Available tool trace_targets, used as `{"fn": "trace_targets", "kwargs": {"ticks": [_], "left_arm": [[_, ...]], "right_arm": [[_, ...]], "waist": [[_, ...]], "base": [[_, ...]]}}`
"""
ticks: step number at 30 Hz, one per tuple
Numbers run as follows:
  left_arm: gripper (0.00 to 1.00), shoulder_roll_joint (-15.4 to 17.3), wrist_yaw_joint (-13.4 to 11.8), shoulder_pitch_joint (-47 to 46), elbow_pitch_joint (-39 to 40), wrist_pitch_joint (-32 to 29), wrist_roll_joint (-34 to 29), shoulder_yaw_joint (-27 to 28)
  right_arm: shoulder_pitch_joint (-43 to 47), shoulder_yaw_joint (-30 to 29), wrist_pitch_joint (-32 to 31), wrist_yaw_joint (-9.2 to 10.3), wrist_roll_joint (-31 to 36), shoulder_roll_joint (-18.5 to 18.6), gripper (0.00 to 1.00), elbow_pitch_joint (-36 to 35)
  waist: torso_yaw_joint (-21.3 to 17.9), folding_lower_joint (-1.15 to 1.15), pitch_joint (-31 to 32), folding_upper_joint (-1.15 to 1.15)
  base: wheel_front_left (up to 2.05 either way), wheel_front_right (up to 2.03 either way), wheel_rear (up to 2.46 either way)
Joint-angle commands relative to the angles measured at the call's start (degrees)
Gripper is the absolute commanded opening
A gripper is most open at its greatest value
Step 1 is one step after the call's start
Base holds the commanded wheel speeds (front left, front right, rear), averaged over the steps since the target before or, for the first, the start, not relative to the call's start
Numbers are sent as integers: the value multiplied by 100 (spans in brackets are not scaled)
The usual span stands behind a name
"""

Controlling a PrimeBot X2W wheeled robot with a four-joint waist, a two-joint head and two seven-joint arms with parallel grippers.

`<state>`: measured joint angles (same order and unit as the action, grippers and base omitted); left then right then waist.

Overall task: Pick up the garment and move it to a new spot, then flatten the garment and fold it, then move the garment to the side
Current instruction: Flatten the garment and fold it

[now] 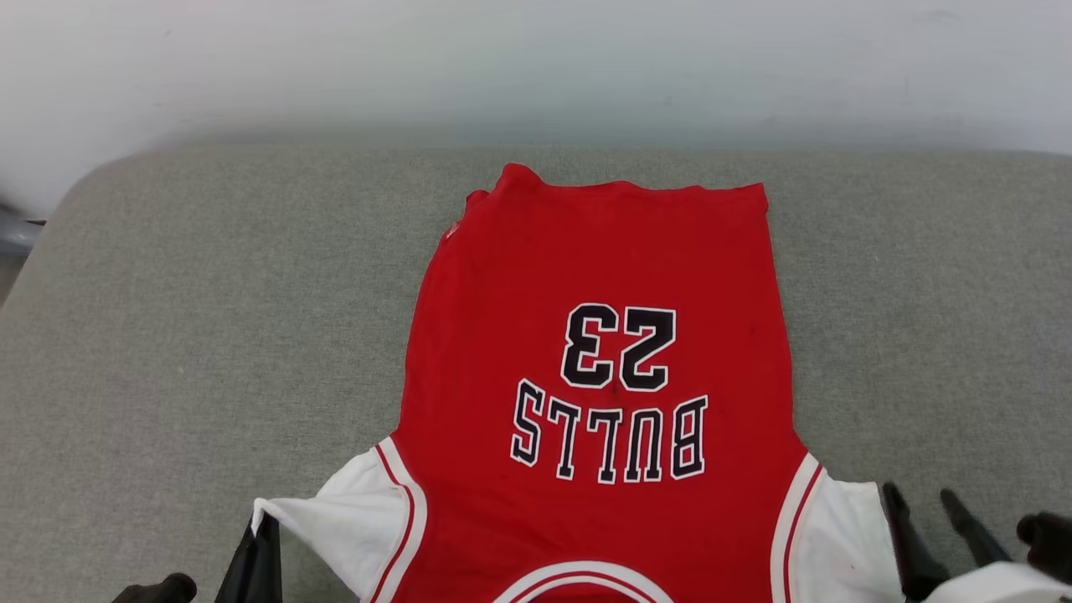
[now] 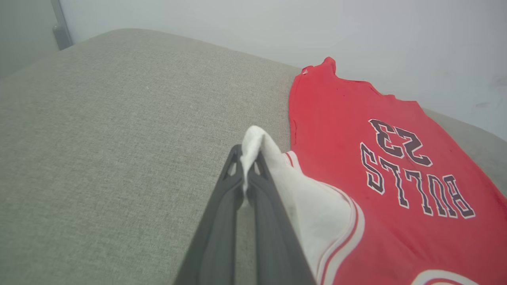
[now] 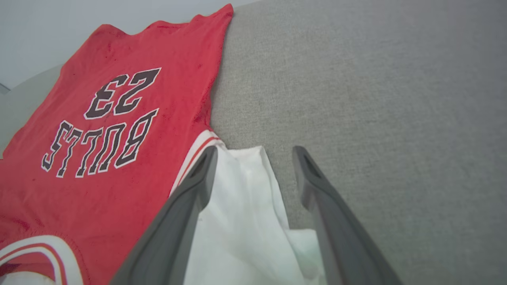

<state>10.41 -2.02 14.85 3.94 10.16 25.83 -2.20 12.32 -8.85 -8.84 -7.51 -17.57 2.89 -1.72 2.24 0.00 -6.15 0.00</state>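
Our left claw (image 2: 247, 158) is pinching the tip of the garment's left sleeve (image 2: 309, 198), fingers pressed together on the thin white cloth and holding it up in a small peak. Our right claw (image 3: 255, 158) is standing with fingers apart, straddling the right sleeve (image 3: 245, 221) without gripping it. Between them the garment (image 1: 603, 268) is lying flat on the grey woven worktop (image 1: 167, 335), its hem reaching toward the far edge by the white wall (image 1: 536, 67). Bare worktop is stretching wide on both sides of the soft red jersey.
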Motion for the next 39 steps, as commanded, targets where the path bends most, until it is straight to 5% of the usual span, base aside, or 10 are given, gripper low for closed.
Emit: {"fn": "trace_targets", "kwargs": {"ticks": [1, 13, 27, 39], "left_arm": [[0, 33, 26, -117, 63, 6, -60, -21], [0, -20, 156, -875, 325, 147, -129, -268], [0, -235, 454, -1597, 294, 400, -143, -555], [0, -307, 670, -2035, 547, 480, -259, -767]], "right_arm": [[-265, -71, 134, 4, 8, -1, 100, 74], [-3303, -260, 107, 4, 420, 334, 100, 1599], [-6568, 40, -2324, 4, 707, 1242, 100, 3816], [-7565, -103, -2986, 4, 1251, 1252, 100, 4774]], "waist": [[8, 0, -99, 0], [424, 0, -1051, 0], [1007, 0, -1874, 0], [1262, 0, -2552, 0]], "base": [[0, 0, 0], [0, 0, 0], [0, 0, 0], [0, 0, 0]]}}
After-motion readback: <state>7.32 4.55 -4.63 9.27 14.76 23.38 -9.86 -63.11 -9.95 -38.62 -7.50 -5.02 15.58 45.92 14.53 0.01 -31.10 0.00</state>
